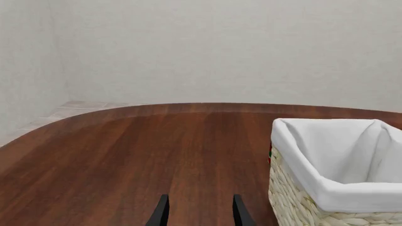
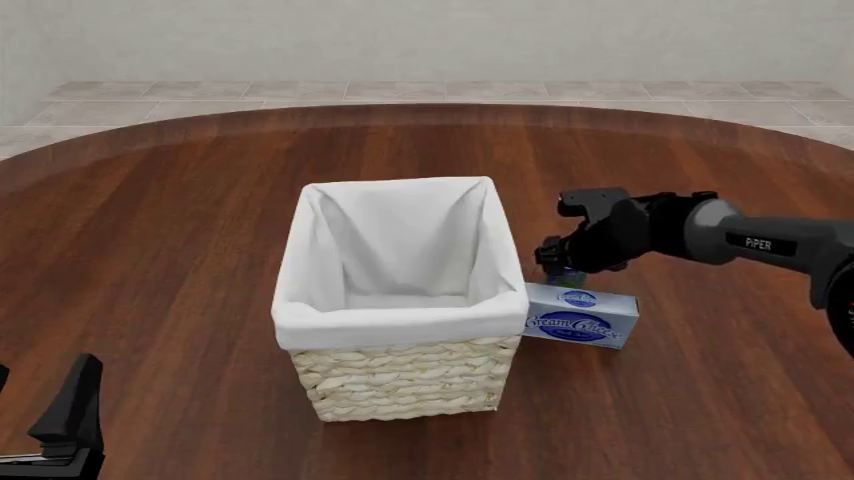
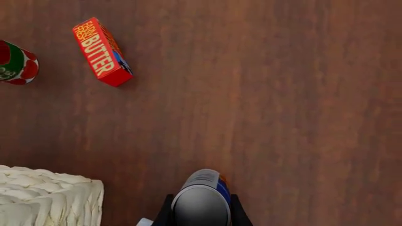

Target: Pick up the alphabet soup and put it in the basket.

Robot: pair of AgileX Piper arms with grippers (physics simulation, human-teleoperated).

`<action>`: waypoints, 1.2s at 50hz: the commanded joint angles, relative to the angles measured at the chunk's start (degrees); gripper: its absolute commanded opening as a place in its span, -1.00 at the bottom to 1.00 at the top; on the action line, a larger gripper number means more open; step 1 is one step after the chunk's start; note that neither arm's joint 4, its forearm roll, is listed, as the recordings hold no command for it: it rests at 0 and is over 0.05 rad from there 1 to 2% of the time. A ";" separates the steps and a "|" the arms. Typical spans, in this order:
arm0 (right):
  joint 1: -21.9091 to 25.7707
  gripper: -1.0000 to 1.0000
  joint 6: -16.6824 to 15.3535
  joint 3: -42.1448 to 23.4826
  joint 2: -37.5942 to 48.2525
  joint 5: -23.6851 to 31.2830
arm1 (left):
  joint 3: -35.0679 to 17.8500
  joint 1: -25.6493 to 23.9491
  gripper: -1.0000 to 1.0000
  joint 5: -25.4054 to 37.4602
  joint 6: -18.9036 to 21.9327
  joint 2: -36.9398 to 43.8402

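Note:
The alphabet soup (image 3: 202, 197), a small can with a grey top and blue label, sits between the fingers of my right gripper (image 3: 201, 215), which is shut on it. In the front view the gripper (image 2: 567, 266) holds the can (image 2: 569, 277) down at the table, just right of the basket (image 2: 400, 385) and well below rim height. The basket is a large wicker one with a white lining, and it shows in the left wrist view (image 1: 295, 202) and as a corner in the right wrist view (image 3: 50, 193). My left gripper (image 1: 201, 214) is open and empty, low at the near left (image 2: 60, 425).
A blue-and-white cream cheese box (image 2: 579, 316) lies on the table against the basket's right side, in front of the held can. A red butter box (image 3: 102, 52) and a red-and-green can (image 3: 16, 63) lie on the table beyond. A wall stands behind the table.

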 commanded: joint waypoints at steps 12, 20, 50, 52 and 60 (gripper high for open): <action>-0.33 -1.00 -2.43 -3.42 -3.31 0.57 | 0.00 -0.07 1.00 0.01 0.06 0.00; -0.22 -1.00 -2.89 -4.95 -4.05 1.45 | 0.00 -0.15 1.00 0.09 0.19 0.00; -0.98 -1.00 -4.14 -15.01 -8.05 7.97 | 0.00 0.00 1.00 -0.06 0.07 0.00; -1.00 -1.00 -4.38 -16.59 -8.13 9.23 | 0.00 -0.04 1.00 -0.09 0.08 0.00; -0.80 -1.00 -5.01 -20.52 -8.33 12.54 | 0.00 0.06 1.00 -0.11 -0.03 0.00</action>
